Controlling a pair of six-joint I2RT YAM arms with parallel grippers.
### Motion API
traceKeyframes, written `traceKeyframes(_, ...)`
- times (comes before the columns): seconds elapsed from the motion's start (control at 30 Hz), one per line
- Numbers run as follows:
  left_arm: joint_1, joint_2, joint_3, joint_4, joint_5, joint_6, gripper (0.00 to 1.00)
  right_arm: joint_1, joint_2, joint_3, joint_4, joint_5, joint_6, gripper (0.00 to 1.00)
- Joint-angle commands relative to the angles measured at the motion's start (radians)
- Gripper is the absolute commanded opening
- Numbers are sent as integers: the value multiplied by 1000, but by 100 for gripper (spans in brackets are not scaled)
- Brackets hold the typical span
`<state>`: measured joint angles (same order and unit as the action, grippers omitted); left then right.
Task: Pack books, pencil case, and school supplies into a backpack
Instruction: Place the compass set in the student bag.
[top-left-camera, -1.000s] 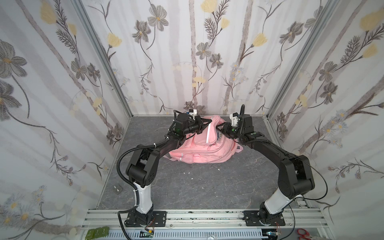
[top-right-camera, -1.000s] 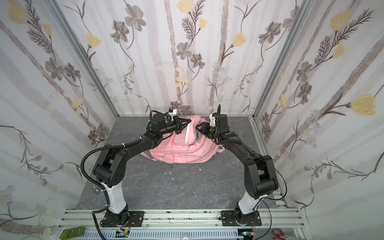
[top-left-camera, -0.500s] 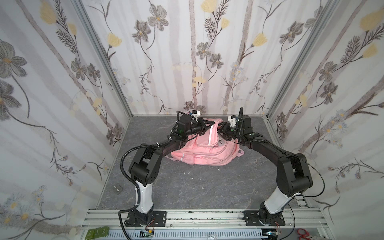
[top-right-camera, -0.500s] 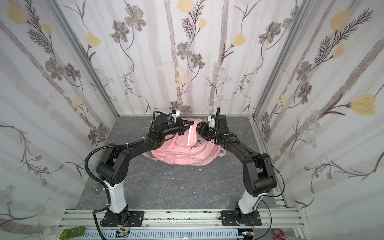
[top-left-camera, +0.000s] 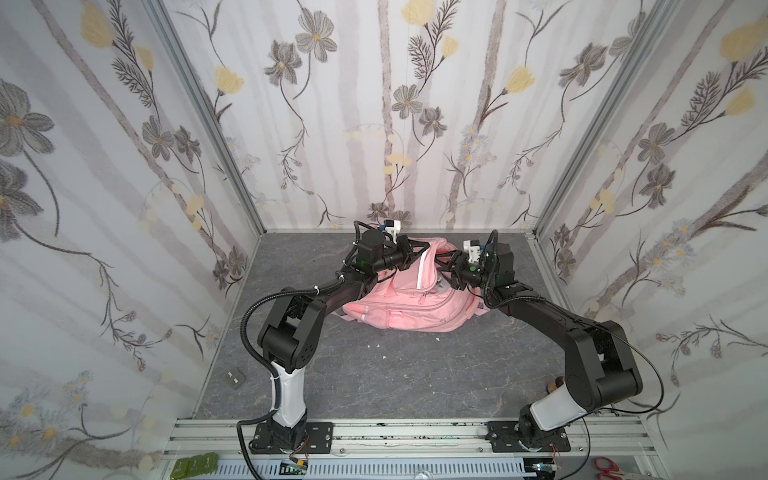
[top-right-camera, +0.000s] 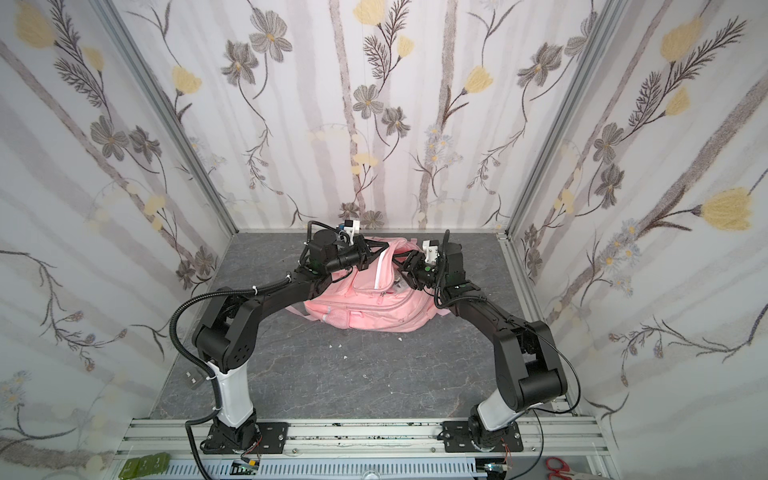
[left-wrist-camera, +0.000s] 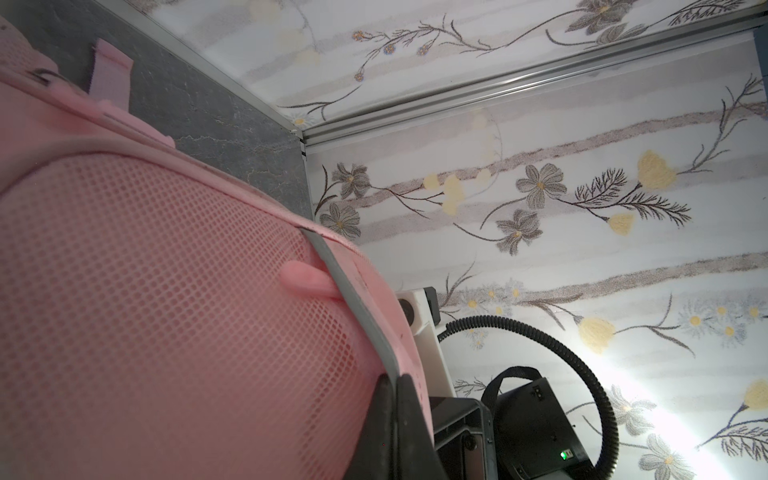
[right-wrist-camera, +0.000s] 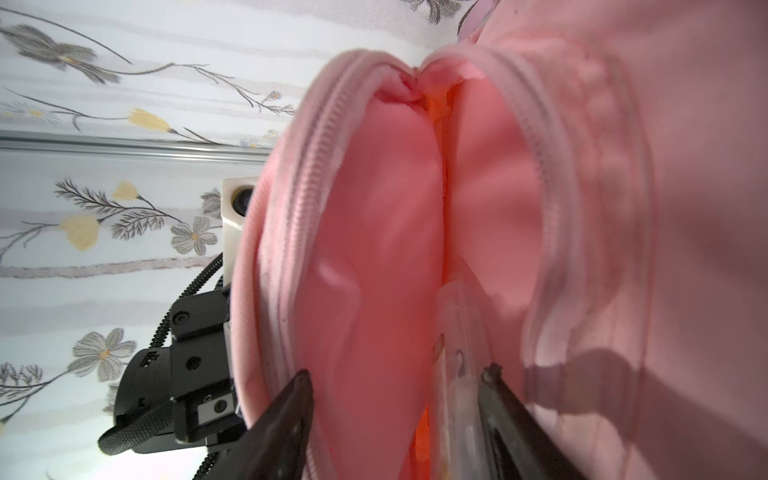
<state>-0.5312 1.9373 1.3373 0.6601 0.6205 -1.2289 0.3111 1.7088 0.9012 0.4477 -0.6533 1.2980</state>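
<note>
We saw the pink backpack (top-left-camera: 411, 307) lying at the far end of the gray table (top-left-camera: 374, 386), in both top views (top-right-camera: 374, 309); its top end sat close to the back wall (top-left-camera: 415, 166), and its bottom edge faced the front rail (top-left-camera: 395, 432); a wide stretch of table with a few little white bits (top-left-camera: 376, 345) lay between that edge and the rail; there was room between the backpack and the side walls (top-left-camera: 124, 208) too, though the two arms reached across it.

The left gripper (top-left-camera: 417, 250) was up at the top of the backpack; in the left wrist view its fingers (left-wrist-camera: 390, 399) were pressed shut on the gray-trimmed edge beside the pink mesh (left-wrist-camera: 166, 291), holding that flap lifted.

The right gripper (right-wrist-camera: 399, 371) was at the mouth of the open pocket, with its jaws standing apart; one jaw was just outside the zipper edge (right-wrist-camera: 291, 216); the small clear case (right-wrist-camera: 457, 332) was partly inside the pocket, just beside the other jaw; we could not tell if they touched; the pocket walls were close on both sides, so the gap was narrow.
</note>
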Motion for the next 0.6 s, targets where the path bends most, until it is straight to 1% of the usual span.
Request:
traceKeyframes(0.0,-9,-9,23,95,-64,22,0,34,-3,-68,287,-44,212,60)
traceKeyframes(0.13,-21,0,36,86,-81,23,0,83,30,-113,501,7,387,57)
traceKeyframes(0.2,-26,3,37,75,-85,26,0,99,43,-109,550,21,423,57)
traceKeyframes(0.3,-28,7,34,70,-87,30,0,96,36,-113,541,27,418,57)
traceKeyframes(0.5,-28,-3,26,40,-107,50,0,37,-30,-145,427,32,332,59)
traceKeyframes(0.57,-29,-8,26,24,-116,58,0,19,-50,-180,397,29,309,60)
